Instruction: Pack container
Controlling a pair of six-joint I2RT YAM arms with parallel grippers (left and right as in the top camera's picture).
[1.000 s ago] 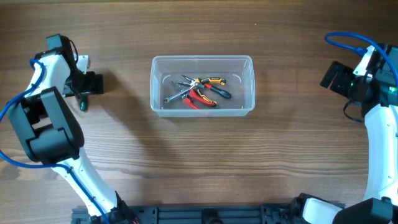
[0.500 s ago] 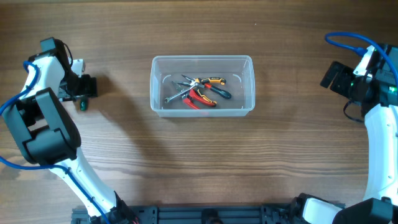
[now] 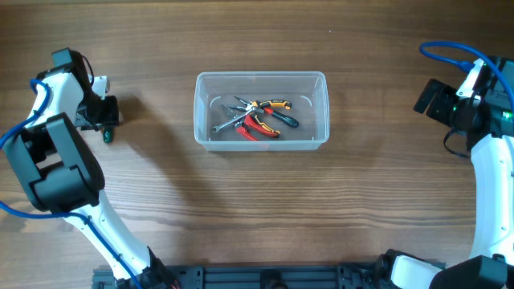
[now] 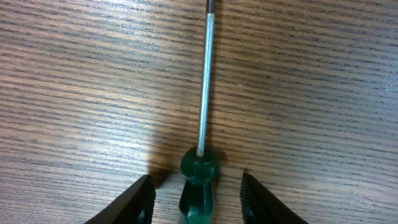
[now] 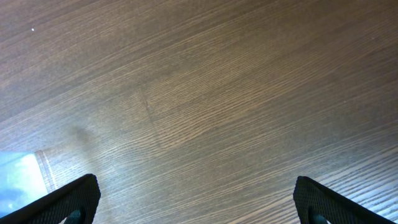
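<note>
The container (image 3: 261, 76), a clear rectangular bin, stands mid-table and holds orange-handled pliers (image 3: 269, 105), red-handled pliers (image 3: 259, 126), a dark green-handled screwdriver (image 3: 285, 119) and a small wrench (image 3: 226, 124). At the far left a green-handled screwdriver (image 3: 108, 135) lies on the wood. My left gripper (image 3: 102, 112) sits over it. In the left wrist view the green handle (image 4: 198, 177) lies between the fingers of that gripper (image 4: 196, 183), with a gap on each side, and the steel shaft (image 4: 204, 81) points away. It is open. My right gripper (image 5: 196, 183) is wide open over bare wood.
In the right wrist view a corner of the clear bin (image 5: 18, 177) shows at the lower left. The right arm (image 3: 462, 104) is at the table's far right edge, well away from the bin. Bare wood lies between the left screwdriver and the bin.
My left gripper shifted a little left over the green-handled screwdriver and its jaws have narrowed around the handle. The right arm and the bin's contents have not moved.
</note>
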